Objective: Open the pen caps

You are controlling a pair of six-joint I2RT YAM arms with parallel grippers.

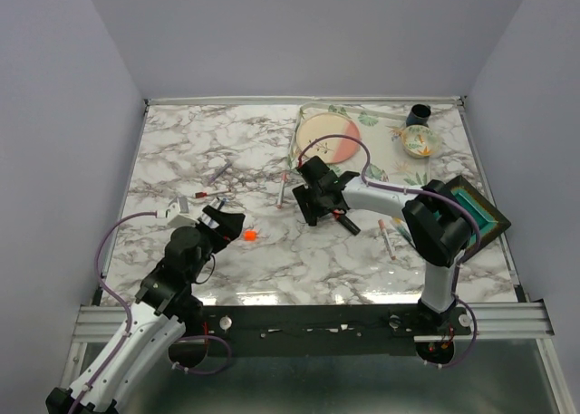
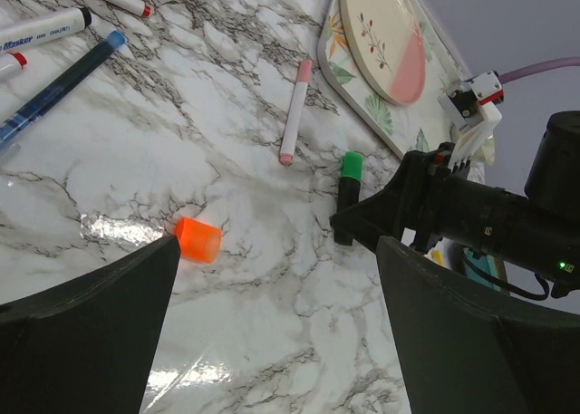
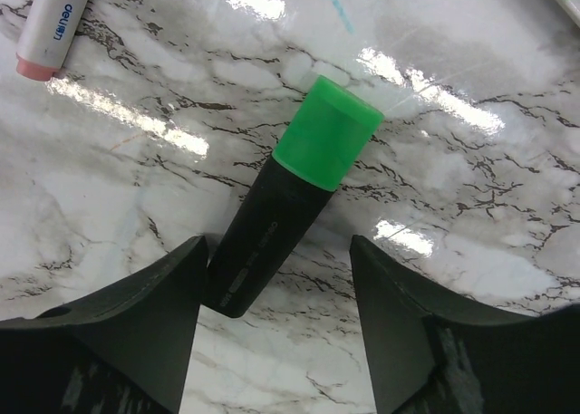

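A loose orange cap [image 2: 198,240] lies on the marble just off my left gripper's left fingertip; it also shows in the top view [image 1: 250,235]. My left gripper [image 2: 279,251] [image 1: 229,222] is open and empty above the table. A black highlighter [image 3: 258,246] with a green cap [image 3: 328,131] on it lies flat. My right gripper [image 3: 278,246] [image 1: 308,195] is open, low over the table. The barrel's rear end sits between the jaws, close to the left finger. The green cap [image 2: 352,166] points away from the right gripper.
A pink pen [image 2: 295,110] lies between the two grippers; a blue pen [image 2: 63,83] and white markers [image 2: 41,29] lie on the far left. A white pen [image 1: 388,237] lies right of the right gripper. A floral mat with a plate [image 1: 326,135], a small bowl [image 1: 419,142], a black cup [image 1: 419,115] and a dark tray [image 1: 476,210] stand at the back right.
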